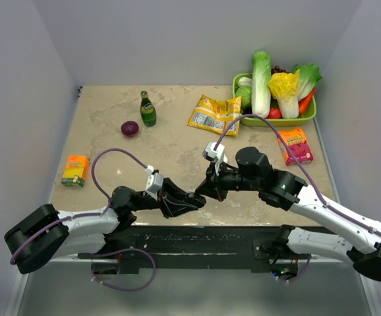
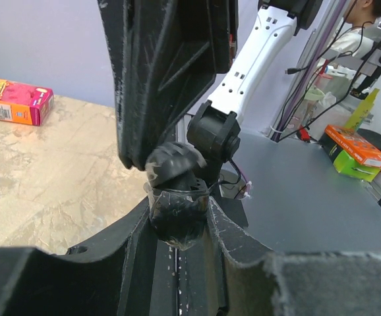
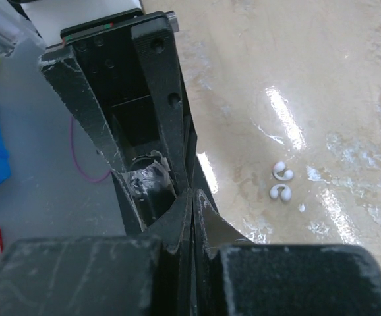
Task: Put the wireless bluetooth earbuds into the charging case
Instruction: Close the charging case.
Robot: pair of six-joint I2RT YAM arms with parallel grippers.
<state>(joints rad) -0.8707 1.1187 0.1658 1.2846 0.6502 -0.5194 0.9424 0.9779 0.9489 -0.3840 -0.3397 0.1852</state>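
Two tiny white curled earbuds (image 3: 281, 182) lie side by side on the beige table, to the right of my right gripper (image 3: 194, 194). That gripper is shut, its fingers pressed together with nothing between them. My left gripper (image 1: 192, 201) meets it tip to tip near the table's front edge. The left fingers (image 2: 240, 234) are shut on a small dark rounded case under a clear glossy cover (image 2: 177, 220), which I take for the charging case (image 3: 144, 183). The right gripper's tips (image 2: 167, 158) rest at the top of it. In the top view the arms hide the earbuds.
A green tray (image 1: 307, 121) of vegetables stands at the back right. A pink box (image 1: 296, 145) and a yellow bag (image 1: 214, 113) lie nearby. A green bottle (image 1: 148, 109), a purple onion (image 1: 130, 128) and an orange carton (image 1: 76, 170) are on the left.
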